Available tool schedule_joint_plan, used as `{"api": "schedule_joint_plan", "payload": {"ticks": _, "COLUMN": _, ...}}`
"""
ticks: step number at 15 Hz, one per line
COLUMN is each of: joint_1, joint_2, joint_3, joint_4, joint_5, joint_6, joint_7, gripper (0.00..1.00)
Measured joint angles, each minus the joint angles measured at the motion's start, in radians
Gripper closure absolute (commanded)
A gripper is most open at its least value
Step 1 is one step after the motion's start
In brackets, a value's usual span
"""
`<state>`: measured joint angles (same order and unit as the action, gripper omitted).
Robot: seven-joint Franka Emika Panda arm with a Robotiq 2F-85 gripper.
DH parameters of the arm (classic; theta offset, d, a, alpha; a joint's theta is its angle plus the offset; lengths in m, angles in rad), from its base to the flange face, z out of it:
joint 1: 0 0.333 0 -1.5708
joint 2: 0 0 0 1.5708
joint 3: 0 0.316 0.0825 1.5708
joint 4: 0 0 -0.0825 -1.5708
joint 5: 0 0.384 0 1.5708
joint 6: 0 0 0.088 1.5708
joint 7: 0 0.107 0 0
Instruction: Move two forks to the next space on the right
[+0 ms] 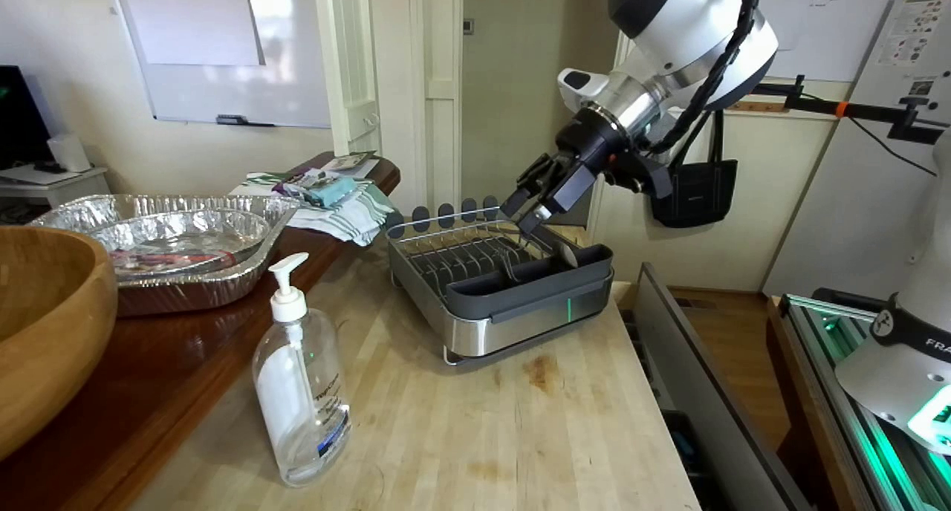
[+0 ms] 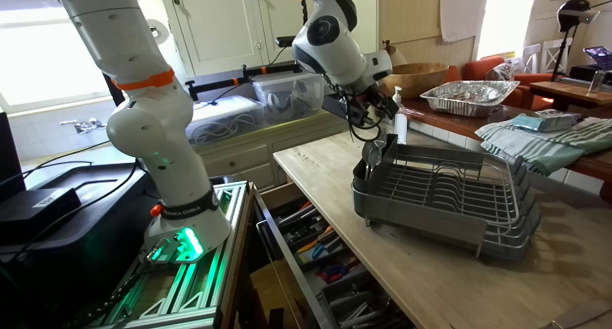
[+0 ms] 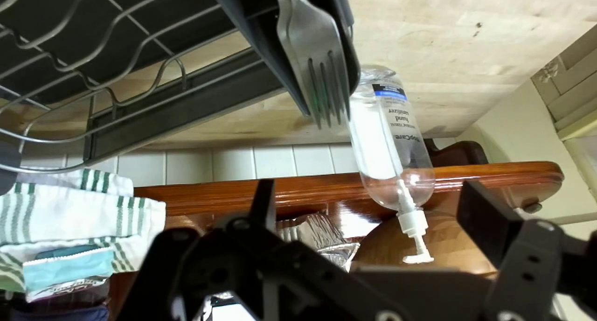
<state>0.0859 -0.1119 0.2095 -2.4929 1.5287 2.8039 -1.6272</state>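
Observation:
Two silver forks (image 3: pixel 315 45) lie nearly stacked in the dark grey cutlery caddy (image 3: pixel 252 36) in the wrist view, tines out past its rim. In an exterior view the forks (image 1: pixel 510 267) lean near the middle of the caddy (image 1: pixel 520 301), too small to tell apart. The caddy sits on the near side of the grey metal dish rack (image 1: pixel 416 273). My gripper (image 1: pixel 522 212) hovers above the rack and caddy, tilted down. In the wrist view the gripper (image 3: pixel 375 209) is open, with nothing between its fingers and the forks apart from it. Forks are not clearly visible in the other-angle exterior view.
Spoons (image 2: pixel 372 154) stand in the caddy's end. A hand sanitizer bottle (image 1: pixel 301 385) stands on the wooden counter (image 1: pixel 520 437). An open drawer (image 2: pixel 311 252) of utensils is below the counter edge. A wooden bowl (image 1: pixel 52 333), foil trays (image 1: pixel 186 273) and towels (image 1: pixel 349 206) are on the raised ledge.

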Motion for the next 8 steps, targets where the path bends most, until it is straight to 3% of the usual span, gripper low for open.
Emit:
{"api": "schedule_joint_plan", "payload": {"ticks": 4, "joint_1": -0.003, "joint_2": -0.039, "joint_3": 0.000, "joint_4": -0.032, "joint_5": -0.170, "joint_6": 0.000, "joint_7": 0.200, "gripper": 0.00}}
{"api": "schedule_joint_plan", "payload": {"ticks": 8, "joint_1": -0.002, "joint_2": -0.087, "joint_3": -0.021, "joint_4": -0.073, "joint_5": -0.420, "joint_6": -0.027, "joint_7": 0.436, "gripper": 0.00}}
